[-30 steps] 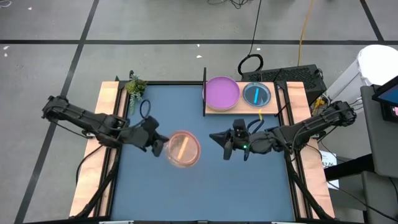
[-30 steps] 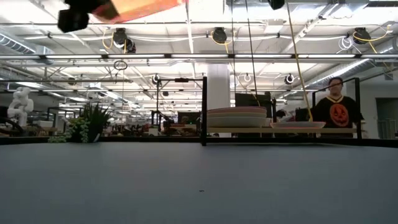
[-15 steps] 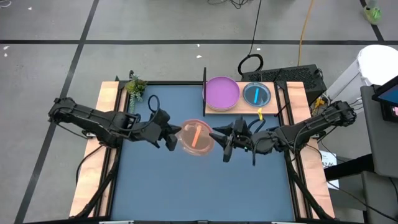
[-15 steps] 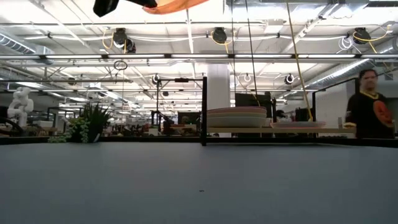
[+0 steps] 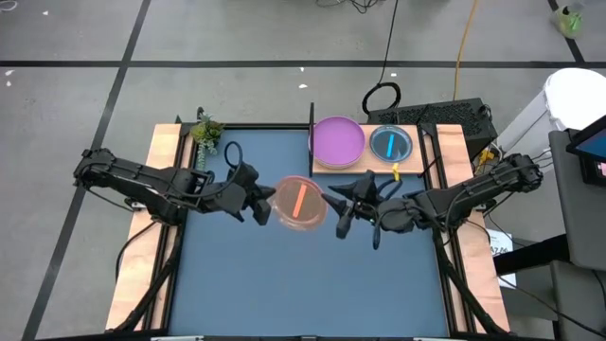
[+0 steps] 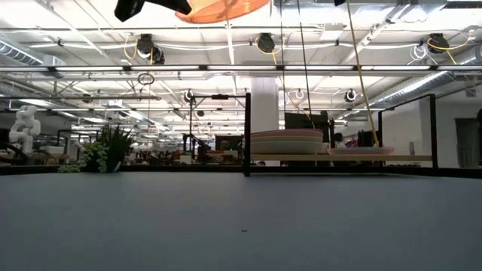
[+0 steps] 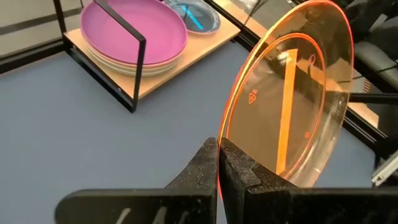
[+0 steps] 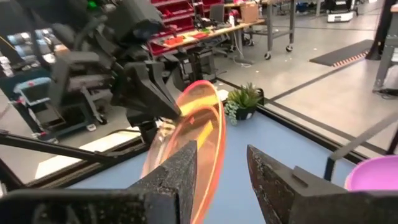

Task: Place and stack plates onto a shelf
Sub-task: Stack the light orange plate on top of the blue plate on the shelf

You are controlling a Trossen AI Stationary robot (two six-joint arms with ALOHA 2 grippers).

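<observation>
Orange dish (image 5: 299,202) up in the air, mid-desk, well above the dark blue mat (image 5: 284,284)! Left claw (image 5: 262,201) pinches its rim, fingers (image 7: 208,171) clamped tight on the edge, and the dish stands tilted on its side with a bright orange bar showing through it. Right claw (image 5: 338,202) sits just beside the dish's opposite edge, fingers (image 8: 168,180) parted partway, the rim lined up between them in the right wrist view but not gripped.

Over on the shelf (image 5: 417,166), at the mat's far edge, the purple plate (image 5: 338,140) tops a stack of larger plates right next to the black upright panel (image 5: 311,140). Cyan dish (image 5: 389,144) lies beside that stack, on top of other small dishes.

Small potted plant (image 5: 205,131) waits at the mat's far left corner.
</observation>
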